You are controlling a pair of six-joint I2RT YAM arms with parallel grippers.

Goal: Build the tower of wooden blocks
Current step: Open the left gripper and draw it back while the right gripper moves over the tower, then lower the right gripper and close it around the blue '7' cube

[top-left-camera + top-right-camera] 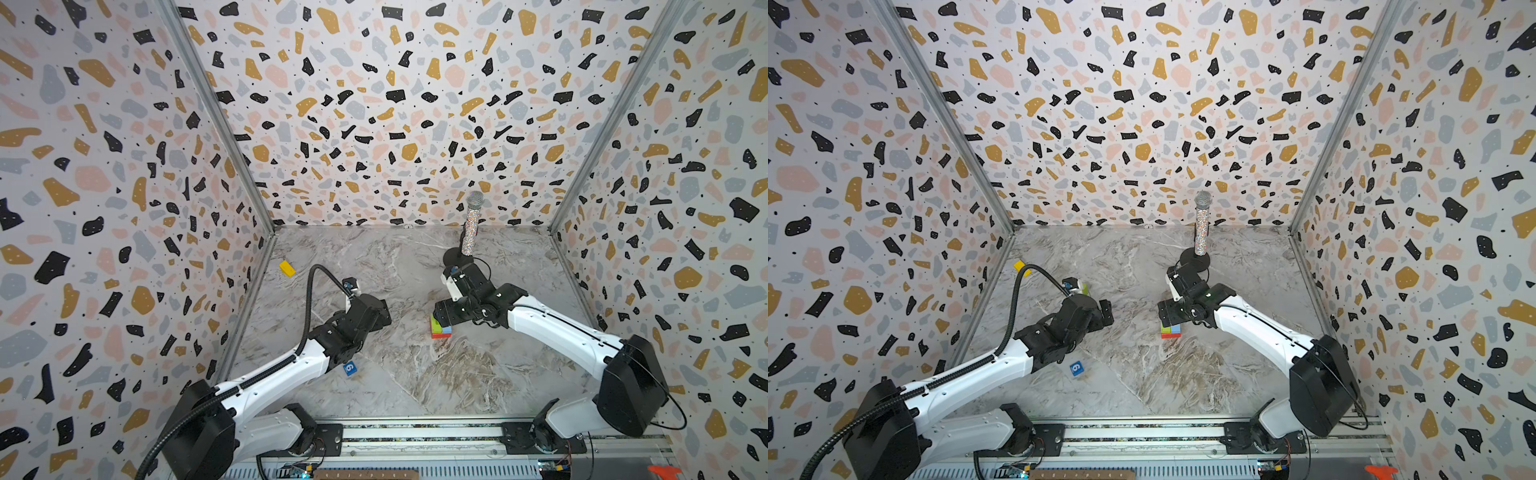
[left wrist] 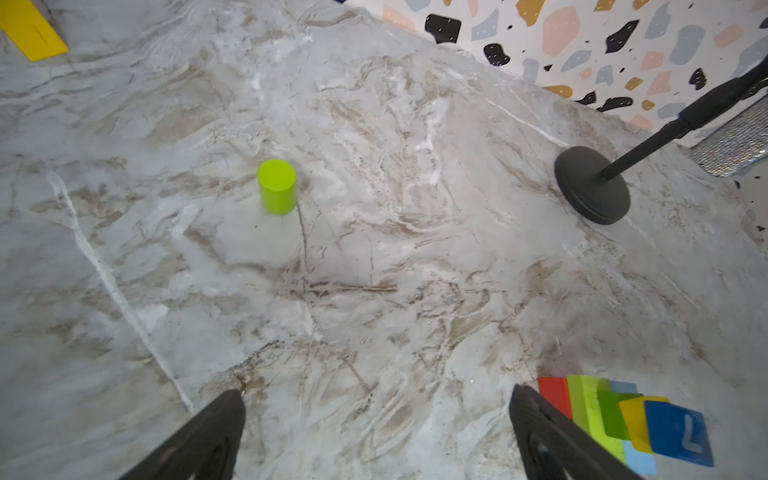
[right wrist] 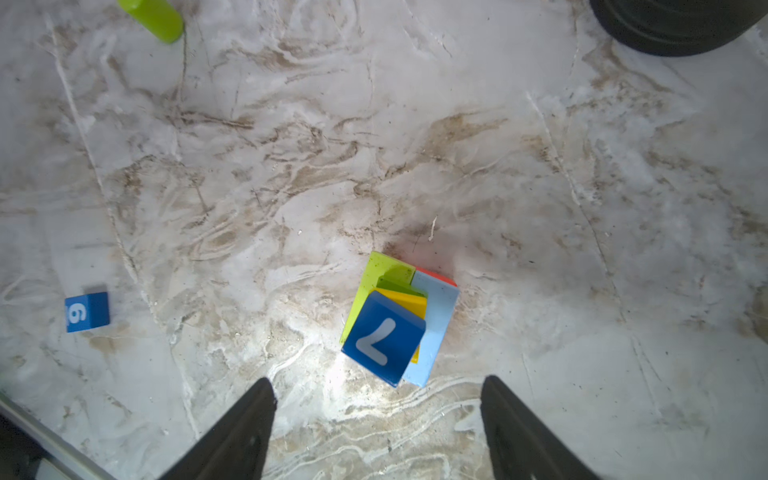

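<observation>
The tower (image 1: pixel 440 329) (image 1: pixel 1170 330) stands at mid-table: a red brick lowest, lime green and light blue side by side on it, yellow above, and a dark blue cube marked 7 (image 3: pixel 384 336) topmost. My right gripper (image 3: pixel 378 384) hangs above it, open, with the 7 cube in view between its fingers; in both top views it covers the tower's top. My left gripper (image 2: pixel 378 392) is open and empty, left of the tower (image 2: pixel 615 419). Loose wood blocks lie about: a lime green cylinder (image 2: pixel 276 187) (image 3: pixel 153 16), a yellow brick (image 1: pixel 286 268) (image 2: pixel 31 29) and a dark blue cube marked 6 (image 1: pixel 350 368) (image 3: pixel 87 311).
A glittery microphone (image 1: pixel 471 224) stands on its round black base (image 2: pixel 592 185) behind the right arm, near the back wall. Patterned walls close the table on three sides. The arms' mounting rail (image 1: pixel 415 436) runs along the front edge.
</observation>
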